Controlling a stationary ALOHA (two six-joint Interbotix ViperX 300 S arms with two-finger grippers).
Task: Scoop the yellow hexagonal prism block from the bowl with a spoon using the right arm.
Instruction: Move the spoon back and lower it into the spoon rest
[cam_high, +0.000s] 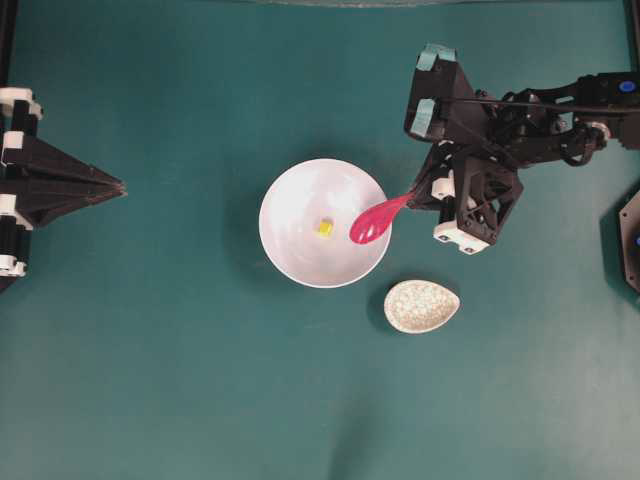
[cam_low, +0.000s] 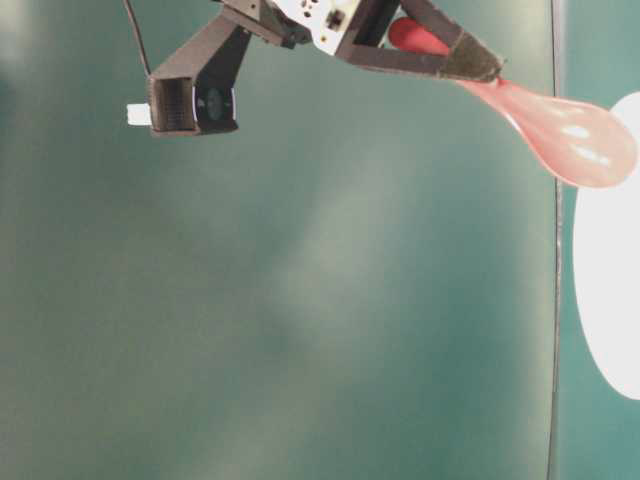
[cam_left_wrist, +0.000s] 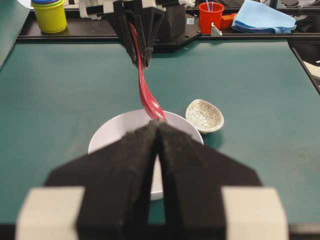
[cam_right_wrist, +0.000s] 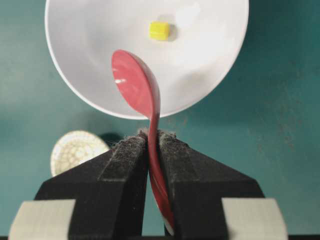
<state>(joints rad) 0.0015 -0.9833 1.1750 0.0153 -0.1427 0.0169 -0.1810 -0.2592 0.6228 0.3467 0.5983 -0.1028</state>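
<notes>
The white bowl (cam_high: 300, 250) sits mid-table with the tiny yellow hexagonal prism block (cam_high: 325, 228) lying on its floor, also clear in the right wrist view as the block (cam_right_wrist: 159, 30) inside the bowl (cam_right_wrist: 210, 55). My right gripper (cam_high: 418, 192) is shut on the handle of the pink-red spoon (cam_high: 378, 220). The scoop hangs over the bowl's right rim, a short way right of the block and apart from it. In the right wrist view the spoon (cam_right_wrist: 137, 85) is turned on edge between the pads. My left gripper (cam_high: 118, 186) rests shut at the far left, holding nothing.
A speckled grey egg-shaped spoon rest (cam_high: 421, 306) lies just right of and below the bowl. Along the far table edge in the left wrist view stand a yellow cup (cam_left_wrist: 49, 15), a red cup (cam_left_wrist: 210, 16) and a blue cloth (cam_left_wrist: 264, 19).
</notes>
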